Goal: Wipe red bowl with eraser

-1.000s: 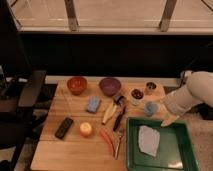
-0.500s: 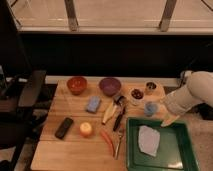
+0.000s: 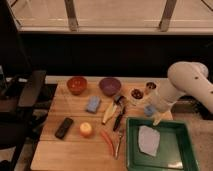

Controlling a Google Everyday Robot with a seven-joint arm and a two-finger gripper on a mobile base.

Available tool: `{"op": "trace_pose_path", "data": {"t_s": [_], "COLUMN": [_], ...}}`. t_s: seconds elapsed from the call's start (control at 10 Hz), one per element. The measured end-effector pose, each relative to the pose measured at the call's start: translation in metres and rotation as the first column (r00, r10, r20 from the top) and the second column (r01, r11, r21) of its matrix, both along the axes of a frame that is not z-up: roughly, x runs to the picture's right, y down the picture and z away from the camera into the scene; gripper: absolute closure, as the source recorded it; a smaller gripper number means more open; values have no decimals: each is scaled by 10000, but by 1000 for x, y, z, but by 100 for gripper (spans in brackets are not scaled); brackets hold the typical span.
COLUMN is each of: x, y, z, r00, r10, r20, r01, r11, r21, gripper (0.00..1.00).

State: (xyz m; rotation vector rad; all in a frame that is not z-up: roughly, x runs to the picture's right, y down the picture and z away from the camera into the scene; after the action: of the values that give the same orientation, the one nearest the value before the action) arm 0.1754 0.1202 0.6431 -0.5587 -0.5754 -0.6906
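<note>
The red bowl [image 3: 77, 85] stands at the back left of the wooden table [image 3: 55, 150], next to the purple bowl [image 3: 109, 85]. The black eraser [image 3: 64, 127] lies flat near the table's left front. My white arm [image 3: 185, 82] reaches in from the right. The gripper [image 3: 152, 114] hangs at the table's right side, high above the back edge of the green tray [image 3: 182, 157], far from both the bowl and the eraser.
A light-blue sponge [image 3: 93, 104], a banana [image 3: 108, 114], black-handled tongs [image 3: 119, 112], an orange fruit [image 3: 86, 130] and a red chili [image 3: 107, 140] lie mid-table. Small cups [image 3: 137, 93] stand at the back right. A white cloth [image 3: 148, 139] lies in the tray. A dark chair [image 3: 22, 100] is left.
</note>
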Motion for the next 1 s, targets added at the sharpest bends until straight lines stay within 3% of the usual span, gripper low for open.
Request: {"op": "trace_pose_path", "data": {"t_s": [0.1, 0.3, 0.4, 0.9, 1.0], "x": [-29, -70, -83, -83, -85], "y": [4, 9, 10, 10, 12], "z": [-2, -5, -7, -6, -4], "r00": [9939, 9751, 9697, 9705, 9662], "r10": [-929, -1823, -2002, -1975, -2102], "r20": [602, 1263, 1404, 1382, 1490], "r01": [934, 1841, 2013, 1985, 2118], "r11": [9956, 9829, 9795, 9801, 9773], "r21": [-70, -26, 63, 62, 53], "gripper": [34, 34, 34, 34, 34]}}
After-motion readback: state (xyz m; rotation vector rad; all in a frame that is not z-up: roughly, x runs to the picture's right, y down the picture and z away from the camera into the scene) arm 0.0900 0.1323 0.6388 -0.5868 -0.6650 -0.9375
